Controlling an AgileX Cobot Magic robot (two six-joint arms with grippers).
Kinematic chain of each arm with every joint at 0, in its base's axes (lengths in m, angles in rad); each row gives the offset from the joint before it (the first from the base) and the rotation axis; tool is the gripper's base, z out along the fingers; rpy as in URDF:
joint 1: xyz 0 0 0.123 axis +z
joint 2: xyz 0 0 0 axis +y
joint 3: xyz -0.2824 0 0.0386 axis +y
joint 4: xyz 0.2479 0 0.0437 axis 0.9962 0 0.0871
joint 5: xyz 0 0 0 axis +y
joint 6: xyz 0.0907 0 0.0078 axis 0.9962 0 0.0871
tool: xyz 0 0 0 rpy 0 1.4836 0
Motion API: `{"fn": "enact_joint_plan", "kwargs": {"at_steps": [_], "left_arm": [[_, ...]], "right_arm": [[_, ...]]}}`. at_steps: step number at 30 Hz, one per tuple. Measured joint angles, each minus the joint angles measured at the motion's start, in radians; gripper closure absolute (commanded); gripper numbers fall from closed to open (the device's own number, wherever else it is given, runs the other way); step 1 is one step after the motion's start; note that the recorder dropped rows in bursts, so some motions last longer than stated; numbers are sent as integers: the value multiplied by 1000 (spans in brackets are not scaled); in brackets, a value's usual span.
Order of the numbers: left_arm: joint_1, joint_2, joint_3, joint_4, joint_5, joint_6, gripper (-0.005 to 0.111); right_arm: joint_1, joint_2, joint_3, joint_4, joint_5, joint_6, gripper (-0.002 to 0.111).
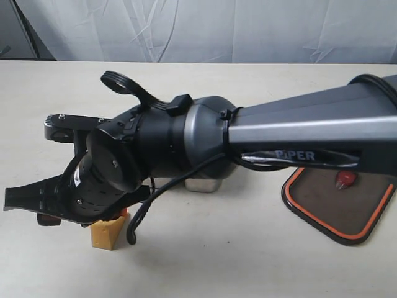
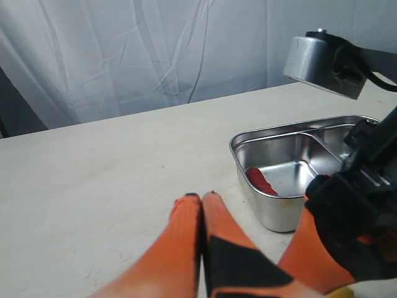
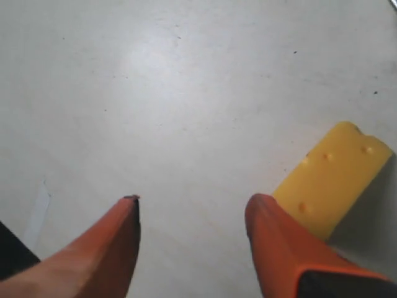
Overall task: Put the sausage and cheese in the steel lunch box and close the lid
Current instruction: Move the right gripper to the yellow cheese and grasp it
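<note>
The steel lunch box [image 2: 291,177] stands on the table, and the red sausage [image 2: 262,181] lies in its near compartment. In the exterior view my right arm hides all but a corner of the box [image 1: 201,184]. The yellow cheese [image 1: 108,233] stands on the table at the front left. My right gripper [image 3: 193,202] hangs open well above the table, with the cheese [image 3: 335,183] outside one finger [image 3: 273,236], not between the two. My left gripper [image 2: 201,197] is shut on nothing, well above the table near the box. The dark lid [image 1: 338,208] lies orange seal up at the right.
My right arm [image 1: 291,139] reaches across the middle of the table from the right and blocks much of the exterior view. A white curtain [image 1: 198,28] hangs behind the table's far edge.
</note>
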Motion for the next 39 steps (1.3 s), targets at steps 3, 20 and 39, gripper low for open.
{"fn": "enact_joint_plan", "kwargs": {"at_steps": [3,20,39], "left_arm": [[0,0,0,0,0,0,107],[0,0,0,0,0,0,107],[0,0,0,0,0,0,107]], "right_arm": [[0,0,0,8,-2,0,58],[0,2,0,-37,170,24,19],[0,111,0,-124,111,179,26]]}}
